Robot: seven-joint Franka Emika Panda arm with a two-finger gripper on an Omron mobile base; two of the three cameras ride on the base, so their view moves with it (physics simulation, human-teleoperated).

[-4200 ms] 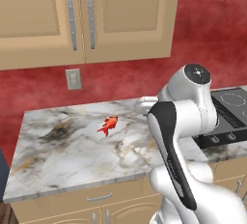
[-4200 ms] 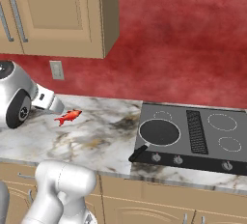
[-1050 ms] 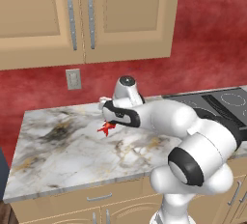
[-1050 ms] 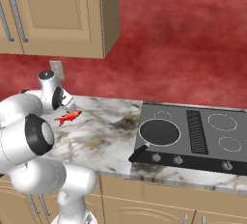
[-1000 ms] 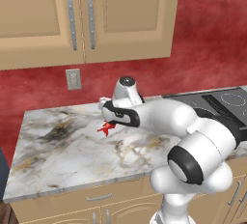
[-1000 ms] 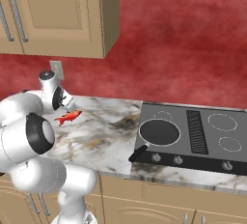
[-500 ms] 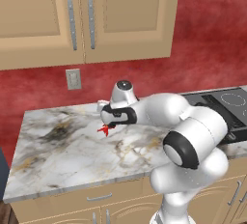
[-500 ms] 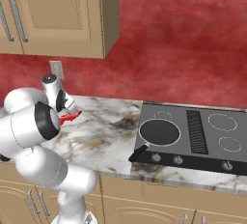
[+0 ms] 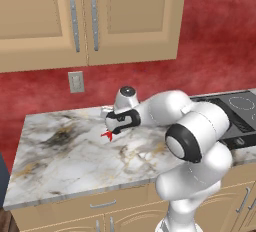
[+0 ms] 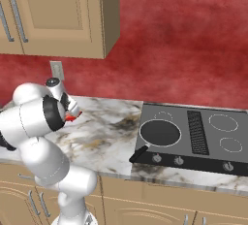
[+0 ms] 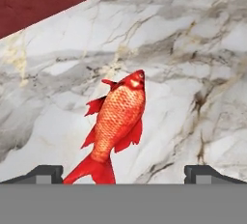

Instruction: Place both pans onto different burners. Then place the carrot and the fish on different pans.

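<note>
A red-orange fish [image 11: 118, 121] with a forked tail lies flat on the marble counter [image 9: 65, 151]. My gripper [image 11: 124, 172] hangs open just above it, one fingertip [image 11: 46, 172] on each side of the tail. In the left base view the gripper [image 9: 115, 127] points down at the fish [image 9: 106, 135], near the wall. The fish [image 10: 72, 117] peeks out beside the arm in the right base view. One dark pan [image 10: 160, 133] sits on the front left burner of the cooktop [image 10: 208, 142], handle toward the front edge. The other burners [image 10: 224, 122] are bare. The carrot is out of view.
Wooden cabinets [image 9: 100, 21] hang above the counter, and a wall outlet [image 9: 76, 82] sits on the red backsplash. The cooktop's knobs [image 10: 179, 160] line its front edge. My own arm [image 9: 200, 136] stretches across the counter from the right.
The hand has sunk a little lower and shifted slightly left over the fish. The fish has not moved and the jaws stay wide.
</note>
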